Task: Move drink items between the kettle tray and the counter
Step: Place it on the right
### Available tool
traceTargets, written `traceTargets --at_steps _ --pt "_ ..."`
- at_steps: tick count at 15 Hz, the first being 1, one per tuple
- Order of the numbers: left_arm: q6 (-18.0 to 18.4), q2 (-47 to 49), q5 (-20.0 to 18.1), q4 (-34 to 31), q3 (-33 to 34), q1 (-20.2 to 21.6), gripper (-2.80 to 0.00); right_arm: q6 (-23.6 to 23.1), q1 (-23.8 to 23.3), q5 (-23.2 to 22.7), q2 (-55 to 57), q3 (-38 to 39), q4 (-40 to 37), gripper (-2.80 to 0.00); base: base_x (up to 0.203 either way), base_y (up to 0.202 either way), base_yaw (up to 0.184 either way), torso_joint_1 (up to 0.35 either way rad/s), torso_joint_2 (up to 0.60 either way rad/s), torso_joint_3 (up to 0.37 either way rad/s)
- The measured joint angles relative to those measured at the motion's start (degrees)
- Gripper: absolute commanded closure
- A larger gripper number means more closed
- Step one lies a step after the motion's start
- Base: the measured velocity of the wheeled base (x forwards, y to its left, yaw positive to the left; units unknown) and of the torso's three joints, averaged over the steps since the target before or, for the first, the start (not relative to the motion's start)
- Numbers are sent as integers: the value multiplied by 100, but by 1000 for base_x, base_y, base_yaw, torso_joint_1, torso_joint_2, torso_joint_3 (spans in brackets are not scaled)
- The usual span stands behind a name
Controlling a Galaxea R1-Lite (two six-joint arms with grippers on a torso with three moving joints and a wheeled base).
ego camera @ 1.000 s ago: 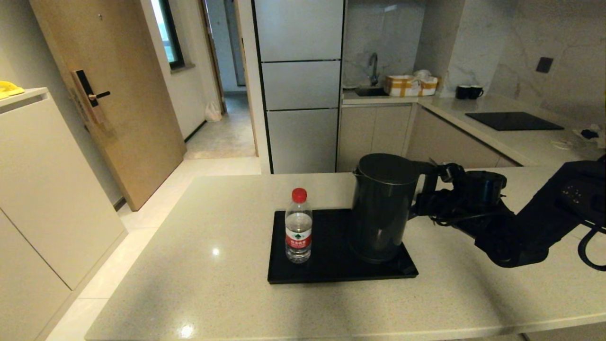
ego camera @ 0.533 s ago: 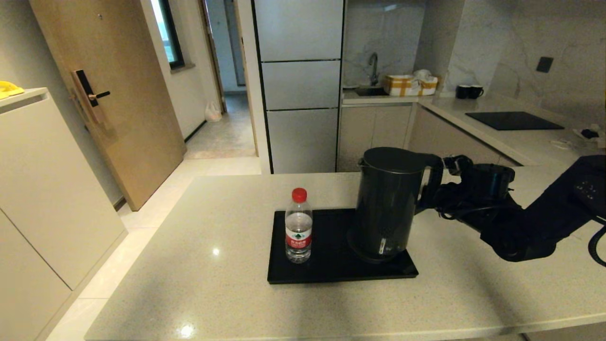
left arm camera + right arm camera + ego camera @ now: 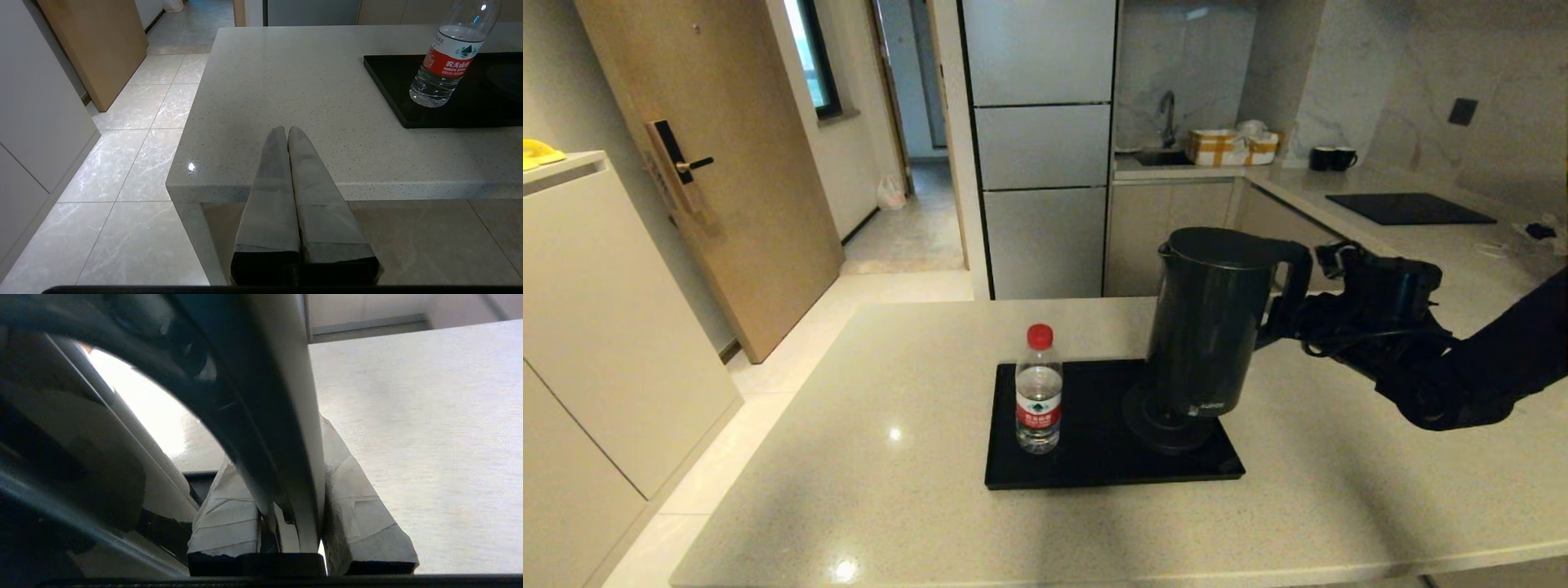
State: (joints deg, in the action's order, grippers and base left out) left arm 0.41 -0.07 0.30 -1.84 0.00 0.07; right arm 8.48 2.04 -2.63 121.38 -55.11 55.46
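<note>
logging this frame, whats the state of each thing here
kettle: lifted off its base, tilted, held by the handle
right gripper: fingers shut on the kettle handle
kettle base disc: bare, on the tray
water bottle: upright on tray, capped
left gripper: shut, empty

We see the bottle's [image 3: 449,57] cap cut off in the left wrist view; the kettle [image 3: 1213,318] hides part of its base disc [image 3: 1164,425].
</note>
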Motion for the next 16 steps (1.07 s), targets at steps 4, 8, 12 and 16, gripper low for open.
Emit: traceTargets --at_steps 4,8,12,16 --pt "1 0 1 0 0 0 0 -91 -730 621 -112 -20 -271 0 0 0 0 0 0 0" --pt "2 0 2 0 0 0 0 -105 -1285 675 -131 242 -107 0 0 0 0 0 0 0" --pt "2 0 2 0 0 0 0 -351 -1554 902 60 615 670 0 0 0 0 0 0 0" --pt "2 0 1 0 0 2 0 -749 -1886 1260 600 1050 2035 0 0 0 0 0 0 0"
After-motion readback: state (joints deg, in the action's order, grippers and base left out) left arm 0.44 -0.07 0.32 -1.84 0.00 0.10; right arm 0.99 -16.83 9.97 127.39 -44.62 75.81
